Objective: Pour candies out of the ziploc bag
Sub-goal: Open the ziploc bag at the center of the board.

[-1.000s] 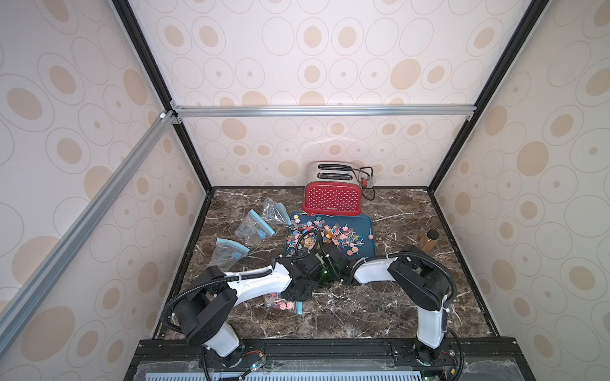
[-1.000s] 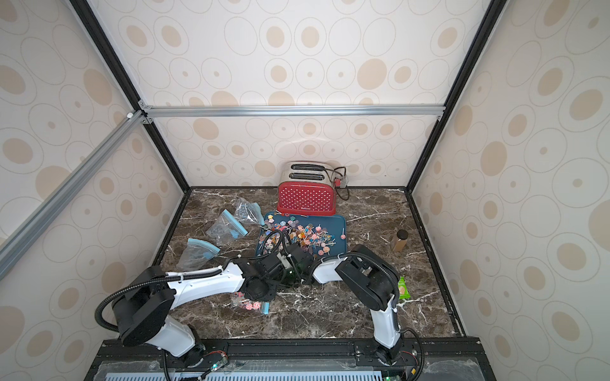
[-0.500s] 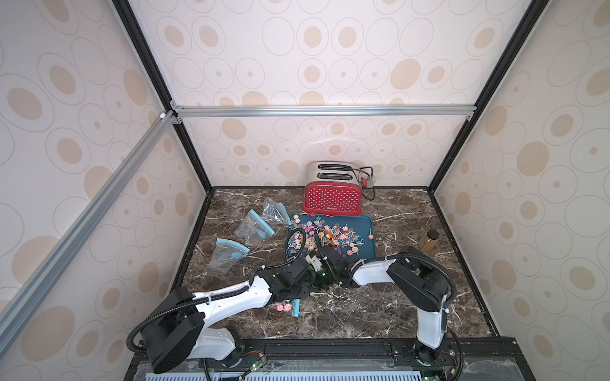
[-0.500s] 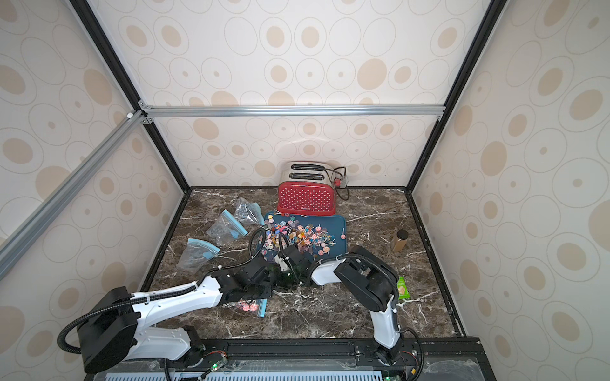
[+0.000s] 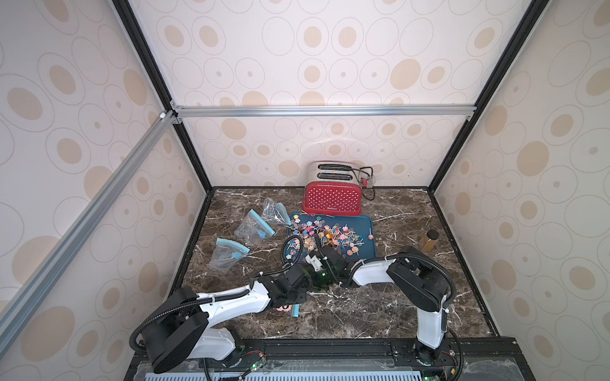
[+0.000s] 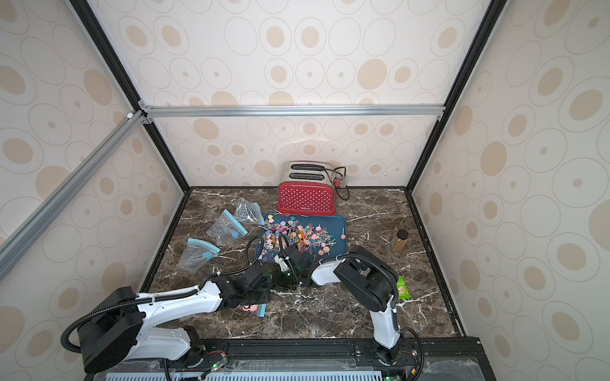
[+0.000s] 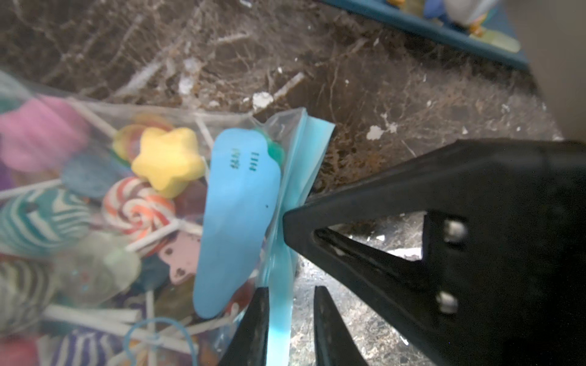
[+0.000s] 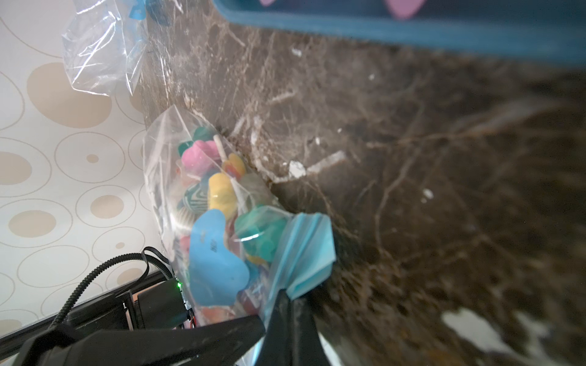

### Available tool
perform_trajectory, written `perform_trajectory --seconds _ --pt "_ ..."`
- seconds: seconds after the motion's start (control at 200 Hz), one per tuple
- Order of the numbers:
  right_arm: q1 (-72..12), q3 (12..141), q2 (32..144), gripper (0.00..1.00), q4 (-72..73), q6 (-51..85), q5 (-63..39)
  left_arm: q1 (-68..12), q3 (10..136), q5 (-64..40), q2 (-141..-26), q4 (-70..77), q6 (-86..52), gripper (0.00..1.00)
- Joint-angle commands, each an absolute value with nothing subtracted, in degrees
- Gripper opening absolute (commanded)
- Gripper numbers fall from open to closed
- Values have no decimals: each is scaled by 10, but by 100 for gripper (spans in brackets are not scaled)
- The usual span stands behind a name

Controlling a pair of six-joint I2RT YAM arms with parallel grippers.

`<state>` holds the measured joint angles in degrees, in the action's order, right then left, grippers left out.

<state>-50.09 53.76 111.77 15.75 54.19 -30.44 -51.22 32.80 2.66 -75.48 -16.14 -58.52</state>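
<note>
Clamping the right gripper (image 8: 288, 299) shut on the blue zip edge of the ziploc bag (image 8: 165, 177), I have the left gripper (image 7: 290, 290) straddling that strip, jaws apart, likely to pull the mouth open as the bag lies on the desk (image 5: 330, 316) near the front. The wrist views show the candies (image 7: 165, 161) inside; in both top views the arms hide most of it, but the heaped tray (image 5: 365, 227) shows beyond.

Clear ziploc bag (image 8: 177, 190) lies on the counter (image 8: 380, 142), blue zip edge bunched and raised; candies (image 7: 168, 164) packed inside: yellow star, pink, orange swirl, white sticks.
</note>
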Motion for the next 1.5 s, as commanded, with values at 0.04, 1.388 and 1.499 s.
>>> perform_trajectory --seconds 0.04,1.388,1.499 --pt "-508 524 1150 0 109 548 -289 -519 322 46 -769 -146 -600 26" --pt "-509 506 1134 0 119 545 -288 -525 359 117 -756 -228 -595 0" --pt "-509 507 1130 0 118 542 -289 -525 360 122 -740 -240 -593 0"
